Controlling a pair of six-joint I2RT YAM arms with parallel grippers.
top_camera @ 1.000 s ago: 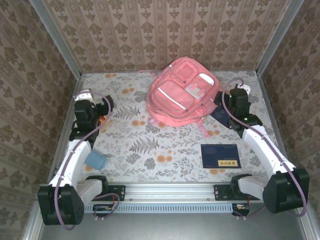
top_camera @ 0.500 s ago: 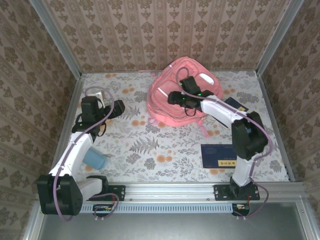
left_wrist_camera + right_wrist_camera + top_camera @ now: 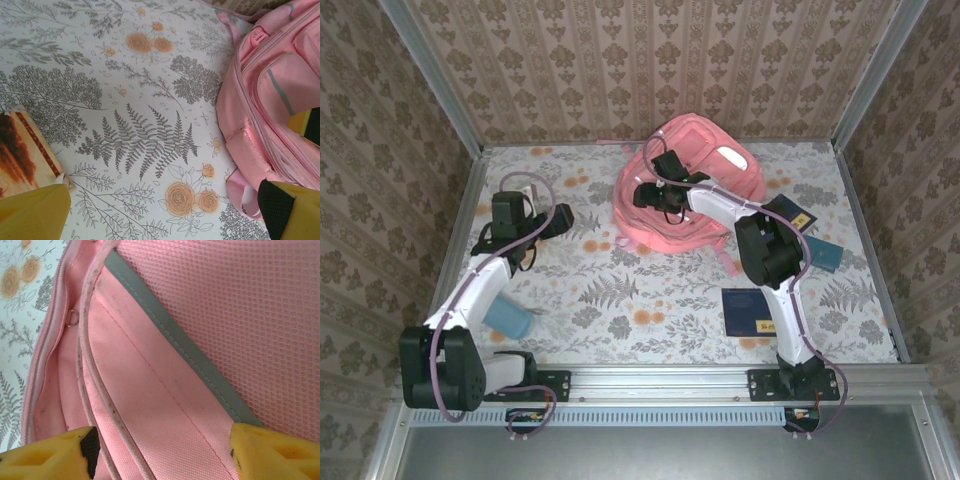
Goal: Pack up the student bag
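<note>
The student bag (image 3: 700,150), a large pink backpack, lies at the back middle of the table. My right gripper (image 3: 642,195) reaches across it to its left side. In the right wrist view the yellow fingers (image 3: 55,455) stand apart just above a pink pocket panel (image 3: 165,390), beside a grey stripe (image 3: 190,347) and a zip ring (image 3: 73,317); nothing is pinched. My left gripper (image 3: 563,218) hovers open over the floral cloth, left of the bag (image 3: 270,95). Its fingers (image 3: 32,212) hold nothing.
A dark-blue booklet (image 3: 760,312) lies front right. Another dark booklet (image 3: 790,215) and a teal item (image 3: 823,255) lie right of the bag. A light-blue item (image 3: 507,318) sits by the left arm. A brown-covered book (image 3: 20,155) lies by the left fingers.
My right arm has swung from the table's right side across onto the bag's left side, its jaws narrowing somewhat. The left gripper has moved right, toward the bag.
</note>
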